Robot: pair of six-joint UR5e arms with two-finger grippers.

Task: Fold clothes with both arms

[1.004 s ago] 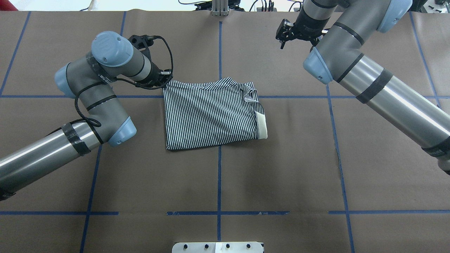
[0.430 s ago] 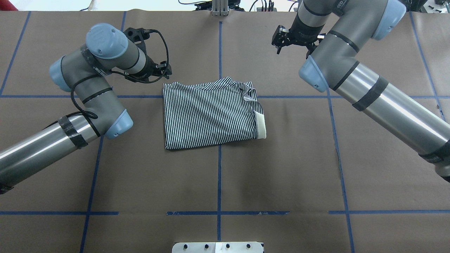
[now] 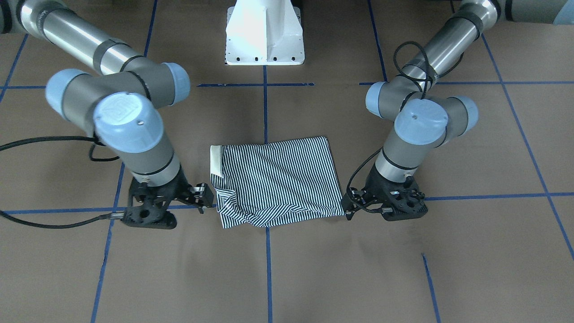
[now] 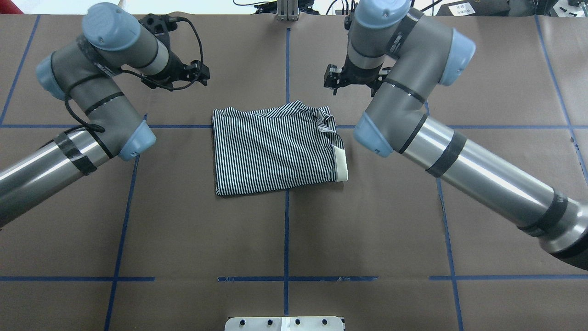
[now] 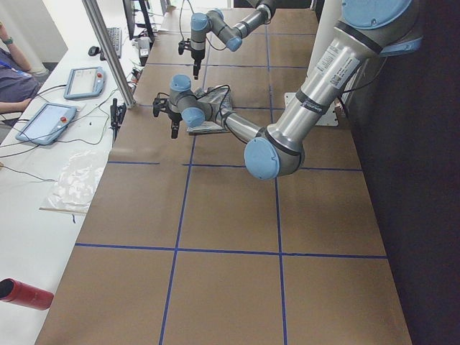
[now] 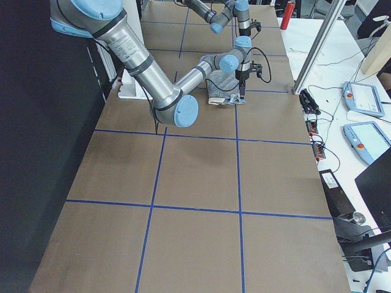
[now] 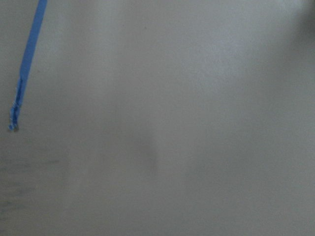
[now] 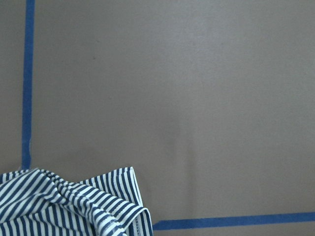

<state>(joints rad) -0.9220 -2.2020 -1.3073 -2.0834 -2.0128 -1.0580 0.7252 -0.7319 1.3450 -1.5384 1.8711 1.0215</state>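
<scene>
You have the navy-and-white striped polo shirt (image 4: 275, 149) folded compactly, seemingly nearly done; the black left gripper (image 4: 202, 73) and right gripper (image 4: 331, 83) hold nothing, both open.

The striped polo shirt (image 4: 275, 149) is lying folded into a compact, roughly square stack at the centre of the counter (image 4: 285, 230). Its cream collar (image 4: 340, 166) is showing at the right edge, and its upper edge is rumpled. The left arm (image 4: 105, 108) and the right arm (image 4: 459, 156) are reaching in at upper left and upper right, and neither is touching the shirt.

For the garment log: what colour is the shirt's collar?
Cream collar on the navy-and-white striped shirt; clearest in the overhead view.
</scene>
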